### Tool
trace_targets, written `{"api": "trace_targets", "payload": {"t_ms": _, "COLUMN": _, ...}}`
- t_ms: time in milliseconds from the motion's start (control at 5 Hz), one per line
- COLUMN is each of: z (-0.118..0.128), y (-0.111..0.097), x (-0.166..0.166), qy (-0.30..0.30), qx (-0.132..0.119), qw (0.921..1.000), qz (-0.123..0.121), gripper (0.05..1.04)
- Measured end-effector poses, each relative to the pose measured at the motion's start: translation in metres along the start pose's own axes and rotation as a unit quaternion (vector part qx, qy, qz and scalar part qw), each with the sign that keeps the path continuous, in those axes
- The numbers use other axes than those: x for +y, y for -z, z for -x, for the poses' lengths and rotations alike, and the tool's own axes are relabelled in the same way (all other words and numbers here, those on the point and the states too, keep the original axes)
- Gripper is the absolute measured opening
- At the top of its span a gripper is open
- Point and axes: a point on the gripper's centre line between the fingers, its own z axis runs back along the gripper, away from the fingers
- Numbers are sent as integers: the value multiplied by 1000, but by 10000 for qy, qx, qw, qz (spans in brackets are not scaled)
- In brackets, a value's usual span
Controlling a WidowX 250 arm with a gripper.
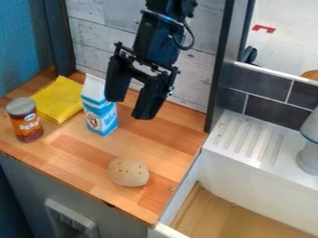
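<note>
The black gripper (pixel 131 108) hangs over the back of the wooden counter, its two fingers spread apart with nothing between them; it is open. Its left finger overlaps the upper right of a blue and white milk carton (pixel 101 116) in this view; whether they touch I cannot tell. The carton stands upright. A yellow cloth (pixel 59 98) lies folded behind and left of it. At the left edge stands a can of beans (pixel 25 122) with a brown and orange label. A round tan bread-like object (pixel 129 172) with small dark holes lies near the counter's front.
The wooden counter (pixel 81 160) ends at a white sink unit with a ridged drainboard (pixel 248 142) on the right. A whitish object (pixel 310 153) stands at the right edge. Dark posts and a plank wall (pixel 102 35) bound the counter's back.
</note>
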Motion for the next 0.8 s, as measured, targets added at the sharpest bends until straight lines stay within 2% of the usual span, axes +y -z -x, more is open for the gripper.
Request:
{"api": "trace_targets", "payload": {"t_ms": 200, "z": -3, "y": 10, "x": 1, "qy": 62, "qx": 178, "qw": 9998, "qz": 8, "gripper": 1001}}
{"api": "trace_targets", "payload": {"t_ms": 400, "z": -2, "y": 24, "x": 16, "qy": 1141, "qx": 173, "qw": 9920, "qz": -519, "gripper": 1001}}
{"api": "trace_targets", "payload": {"t_ms": 600, "z": 9, "y": 26, "x": 20, "qy": 1944, "qx": -452, "qw": 9769, "qz": -763, "gripper": 1001}}
{"api": "trace_targets", "payload": {"t_ms": 800, "z": 24, "y": 52, "x": 31, "qy": 2634, "qx": -608, "qw": 9580, "qz": -954, "gripper": 1001}}
